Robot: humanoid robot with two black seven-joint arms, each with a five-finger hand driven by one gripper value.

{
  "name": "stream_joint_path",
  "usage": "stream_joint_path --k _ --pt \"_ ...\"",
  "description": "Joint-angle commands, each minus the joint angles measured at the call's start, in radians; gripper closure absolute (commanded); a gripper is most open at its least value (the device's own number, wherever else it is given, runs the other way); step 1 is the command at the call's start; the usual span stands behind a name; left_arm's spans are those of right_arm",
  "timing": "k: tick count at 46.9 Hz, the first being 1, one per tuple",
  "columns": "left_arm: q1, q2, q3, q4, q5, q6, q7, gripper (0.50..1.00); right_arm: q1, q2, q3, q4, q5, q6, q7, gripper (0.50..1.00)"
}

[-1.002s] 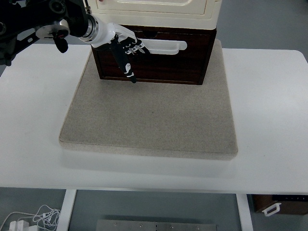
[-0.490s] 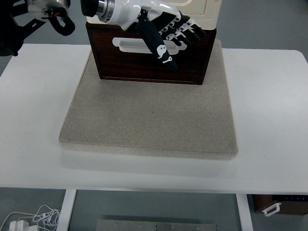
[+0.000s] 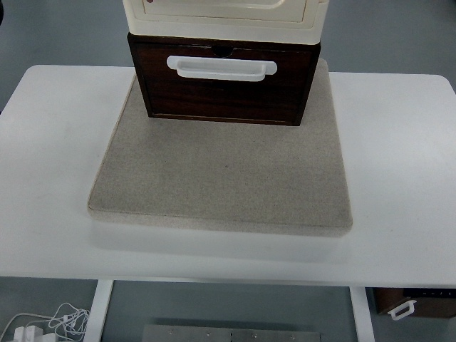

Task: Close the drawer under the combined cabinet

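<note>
White table (image 3: 57, 178) fills most of the frame, grey floor visible past it along the top corners and bottom edge. Beige-grey mat (image 3: 221, 178) lies on the table, centre of frame, slightly wider toward the bottom. Combined cabinet (image 3: 224, 14) stands on the far edge of the mat at top centre: cream upper unit, cut off by the top of the frame. Under it, the dark brown wooden drawer (image 3: 224, 92), front face toward the camera, with a white bar handle (image 3: 221, 66) across its upper part. Drawer front looks flush with the cream unit above; whether it's fully pushed in is hard to tell from this steep angle. No robot hand or arm anywhere in frame, so hand state can't be told. White cables (image 3: 43, 324) on the floor at lower left, table legs (image 3: 96, 313) below the tabletop, a brown box with white handle (image 3: 410, 305) at lower right.
</note>
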Motion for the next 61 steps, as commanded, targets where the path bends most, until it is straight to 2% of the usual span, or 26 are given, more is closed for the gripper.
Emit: stream_joint_path --k 1,6,10,25,35,41,54,61 --pt "-0.004 -0.008 -0.081 0.050 -0.061 0.085 -0.005 0.506 0.000 0.000 0.000 0.000 0.000 0.000 0.000 0.548" --pt "-0.016 -0.011 -0.181 0.122 -0.076 0.157 -0.010 0.506 0.000 0.000 0.000 0.000 0.000 0.000 0.000 0.548" --pt "-0.020 -0.011 -0.259 0.187 -0.078 0.182 -0.036 0.506 0.000 0.000 0.000 0.000 0.000 0.000 0.000 0.548" --pt "-0.012 -0.006 -0.385 0.461 -0.086 0.216 -0.082 0.510 0.000 0.000 0.000 0.000 0.000 0.000 0.000 0.548" --pt "-0.007 -0.008 -0.366 0.678 -0.262 0.220 -0.082 0.510 0.000 0.000 0.000 0.000 0.000 0.000 0.001 0.548" --pt "0.014 -0.023 -0.369 0.747 -0.279 0.219 -0.080 0.510 0.000 0.000 0.003 0.000 0.000 0.000 0.000 0.548" --pt "0.183 -0.069 -0.369 0.768 -0.313 0.228 -0.059 0.510 0.000 0.000 0.008 0.000 0.003 0.005 0.000 0.548" --pt "0.240 -0.127 -0.371 0.839 -0.316 0.243 -0.059 0.510 -0.003 0.000 0.005 0.002 0.003 0.006 0.000 0.548"
